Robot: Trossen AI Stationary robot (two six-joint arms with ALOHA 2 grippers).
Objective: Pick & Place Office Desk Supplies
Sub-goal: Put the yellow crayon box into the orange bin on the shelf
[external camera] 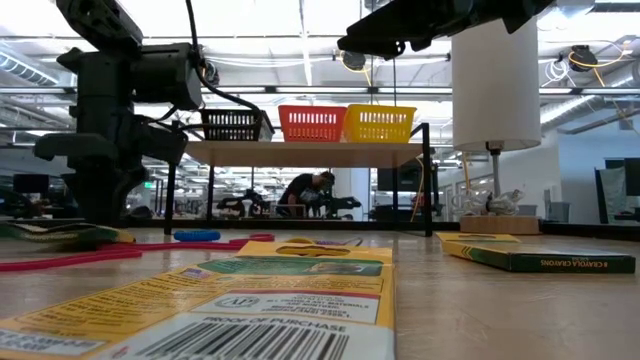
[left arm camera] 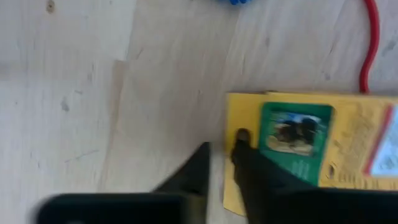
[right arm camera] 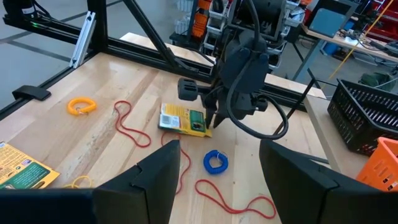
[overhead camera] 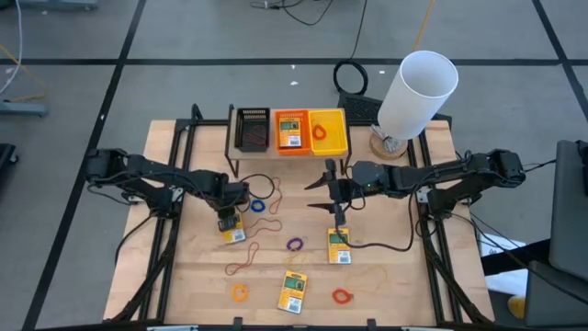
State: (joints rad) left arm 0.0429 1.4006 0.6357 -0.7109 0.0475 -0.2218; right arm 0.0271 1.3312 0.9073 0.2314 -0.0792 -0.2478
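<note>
Yellow flat cardboard pack with green label, at eight o'clock on the wooden table, has the left pincer still closing at its edge. Risk: thin bite, it slips on lifting. Right pincer hovers agape.

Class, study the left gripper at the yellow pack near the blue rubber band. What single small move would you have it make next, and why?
Probably to finish closing. The left gripper has its fingers still closing at the edge of the yellow pack, which lies flat on the table. Raising it slightly would then test the grip before carrying it toward the orange bin, where another pack already lies. The right gripper waits open.
</note>
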